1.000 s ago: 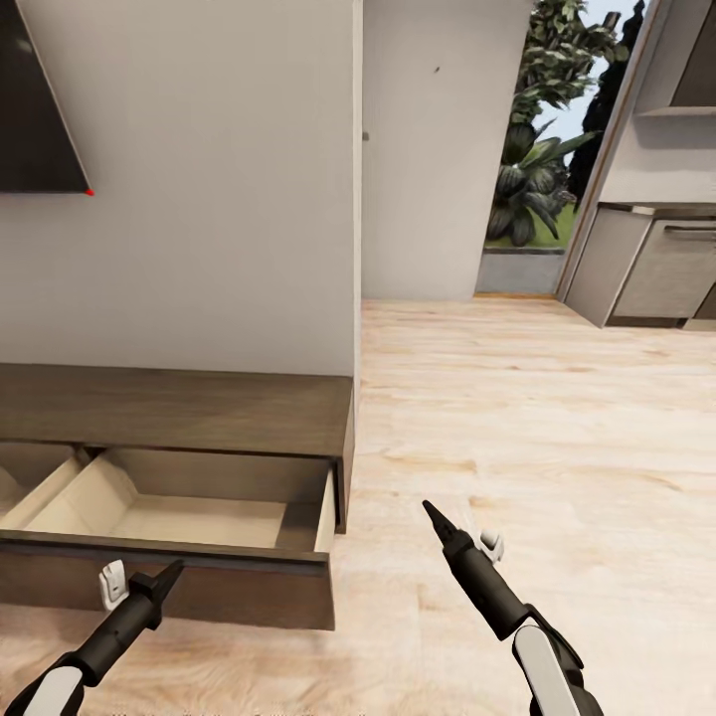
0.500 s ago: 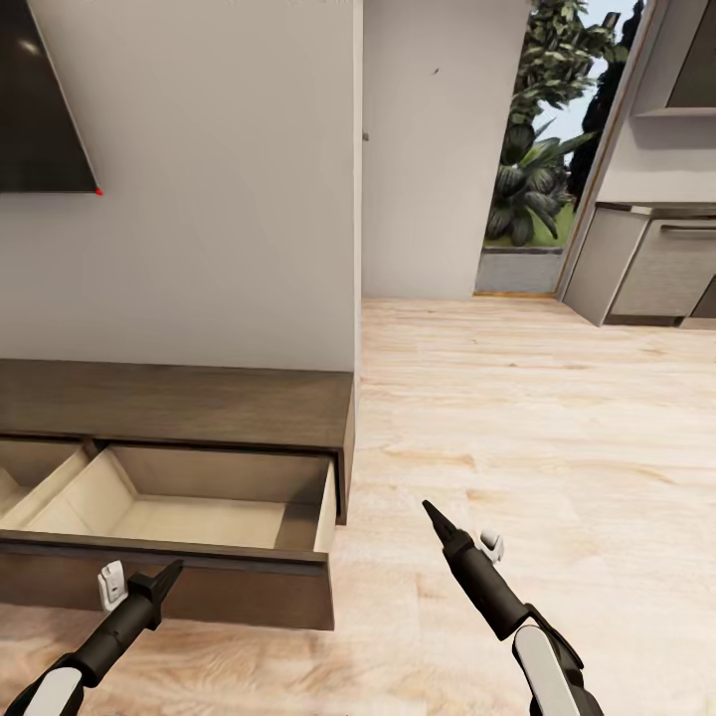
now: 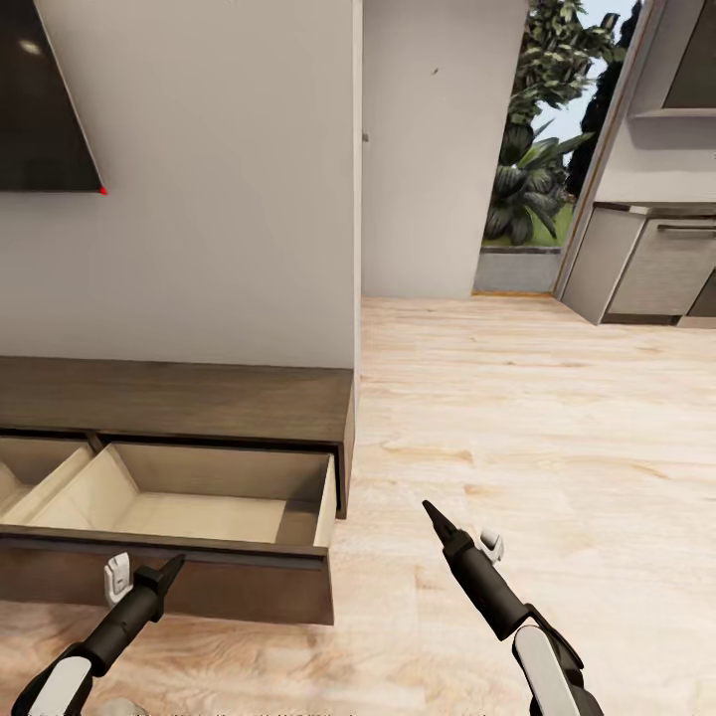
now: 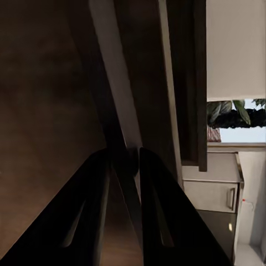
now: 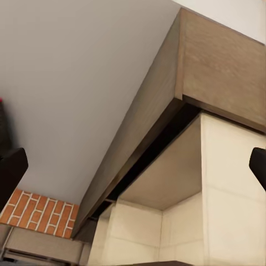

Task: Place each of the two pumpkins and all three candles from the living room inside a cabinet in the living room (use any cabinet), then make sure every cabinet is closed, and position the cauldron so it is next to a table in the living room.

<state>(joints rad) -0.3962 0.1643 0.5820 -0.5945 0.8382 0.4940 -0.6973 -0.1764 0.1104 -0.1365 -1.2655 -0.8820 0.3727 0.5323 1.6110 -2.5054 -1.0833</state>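
Open cabinet [image 3: 199, 408] drawer, no legible writing

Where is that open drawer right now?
In the head view the open drawer sits low on the left, pulled out of the dark wood cabinet against the wall, with the left pincer at its front panel.

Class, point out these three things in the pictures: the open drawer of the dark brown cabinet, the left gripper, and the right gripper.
Pale beige open drawer [image 3: 199, 517], head view, inside floor.
Left gripper [image 3: 169, 569], head view, fingertips.
Right gripper [image 3: 430, 510], head view, fingertips.
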